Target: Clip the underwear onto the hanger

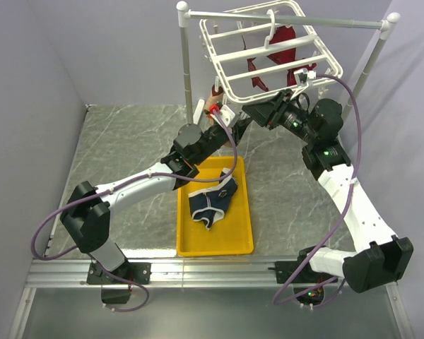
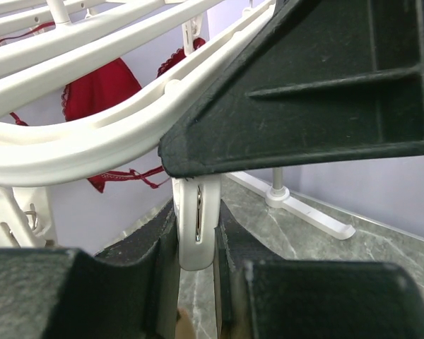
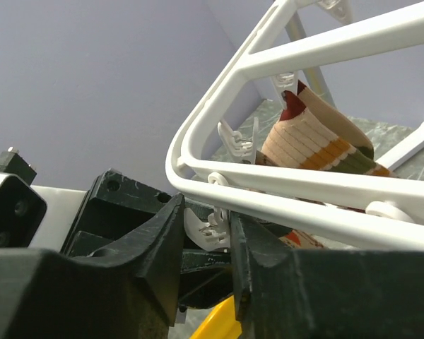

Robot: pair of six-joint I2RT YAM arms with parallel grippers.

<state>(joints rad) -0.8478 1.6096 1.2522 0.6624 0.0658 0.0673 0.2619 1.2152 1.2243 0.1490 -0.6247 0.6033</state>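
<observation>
The navy underwear (image 1: 213, 201) lies crumpled in the yellow tray (image 1: 187, 244), apart from both grippers. The white hanger (image 1: 230, 90) hangs tilted from the pole stand at the back. My left gripper (image 1: 222, 116) is up at the hanger's near-left corner. In the left wrist view it (image 2: 196, 261) is shut on a dangling white clip (image 2: 196, 226). My right gripper (image 1: 260, 113) reaches in from the right under the same edge. In the right wrist view its fingers (image 3: 206, 233) are closing on a small white clip (image 3: 213, 229) just below the hanger's rim (image 3: 283, 194).
A dark red garment (image 1: 283, 49) hangs inside the hanger. A brown-and-cream patterned cloth (image 3: 318, 141) hangs behind its rim. The white pole stand (image 1: 186, 56) carries the hanger, and its foot (image 2: 297, 208) rests on the grey marble table (image 1: 127, 141).
</observation>
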